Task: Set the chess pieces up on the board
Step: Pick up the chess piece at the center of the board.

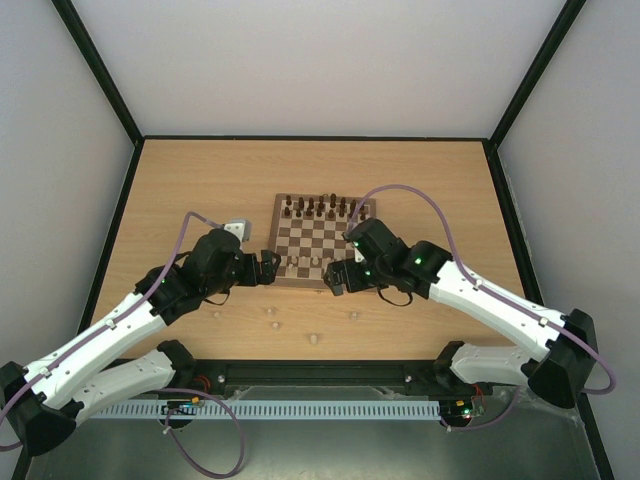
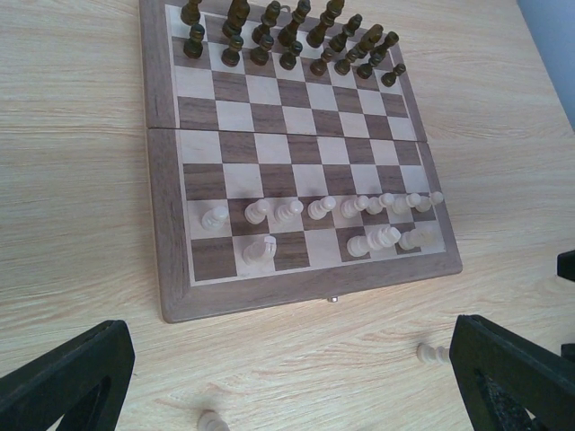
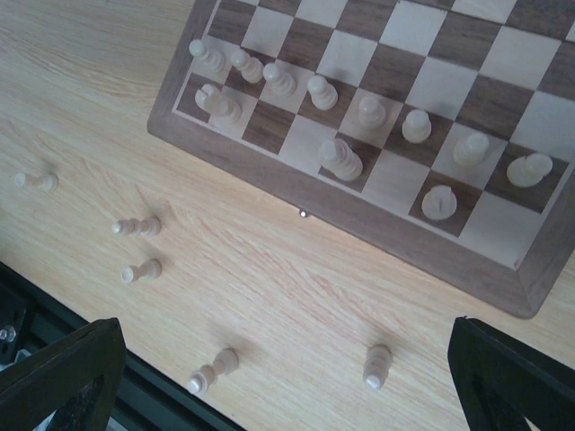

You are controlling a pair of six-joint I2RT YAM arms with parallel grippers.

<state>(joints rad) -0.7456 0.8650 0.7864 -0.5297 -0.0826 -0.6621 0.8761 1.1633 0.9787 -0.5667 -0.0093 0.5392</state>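
- The small pale beige turned-wood chess pieces (image 2: 321, 207) are partly set. A full line of them stands on the second row in from the near edge of the board. Only a few stand on the row nearest that edge, with gaps between them.
- Five more pale pieces (image 3: 137, 225) are off the board, scattered on the tabletop just beyond its near edge. They stand upright.
- The dark brown wooden pieces (image 2: 287, 36) stand crowded in the two rows at the board's far edge and look complete.
- The square wooden chessboard with brown and cream checks and a brown border (image 2: 162, 224) lies flat, with its middle rows bare.
- Handling, as I judge it: each piece is light, stiff and smooth, with a round body that rolls once tipped. The best hold is across the thick lower body just above the base, not the thin neck. A lying piece must be taken so that its base can be brought down flat.
- The gaps in the near row are wide, but neighbouring pieces could still be knocked over.
- The left gripper (image 2: 289, 373) hovers off the board's near left corner, its black fingers spread wide with nothing between them.
- The right gripper (image 3: 287, 377) hangs over the board's near edge above the loose pieces, likewise spread wide and empty.
- The plain light-wood tabletop (image 1: 200, 190) lies all round the board.
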